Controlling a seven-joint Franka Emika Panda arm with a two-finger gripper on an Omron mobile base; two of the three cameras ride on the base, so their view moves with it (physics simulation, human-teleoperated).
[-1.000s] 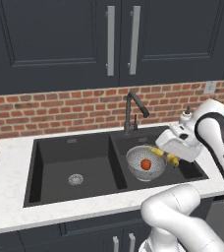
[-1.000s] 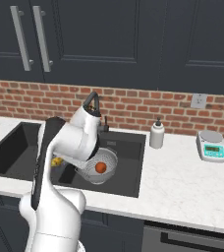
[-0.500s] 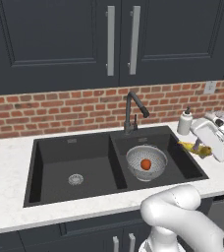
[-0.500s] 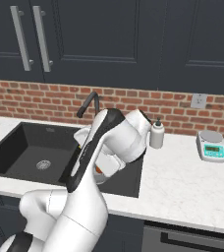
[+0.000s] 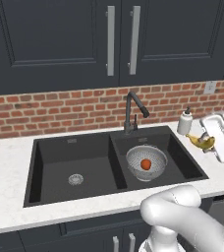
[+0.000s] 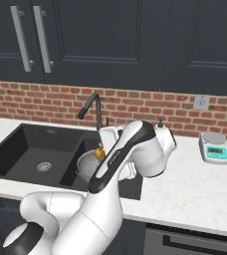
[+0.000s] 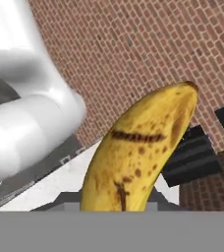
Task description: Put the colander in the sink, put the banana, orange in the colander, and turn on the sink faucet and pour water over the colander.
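Banana, curved, yellow and brown-flecked (image 5: 202,141), is clamped in the tool and is still held up over the sink.

A second ago the tool (image 5: 210,144) hung close over the round silvery perforated metal colander (image 5: 147,163); the arm has since carried it toward 3 o'clock, so it now sits high over the sink's right bowl, near the colander and well short of the white soap bottle (image 5: 184,122). The tool's jaws are nearly closed and pinch the banana, whose speckled body rises straight up between them in the hand view (image 7: 138,152). The small round orange-red fruit (image 5: 145,164) already lies in the colander, which rests in the right bowl of the matte black double-basin sink (image 5: 74,152). Judged from this, the banana still has to go down into the colander and be released, and the dark gooseneck faucet (image 5: 133,110) waits untouched.
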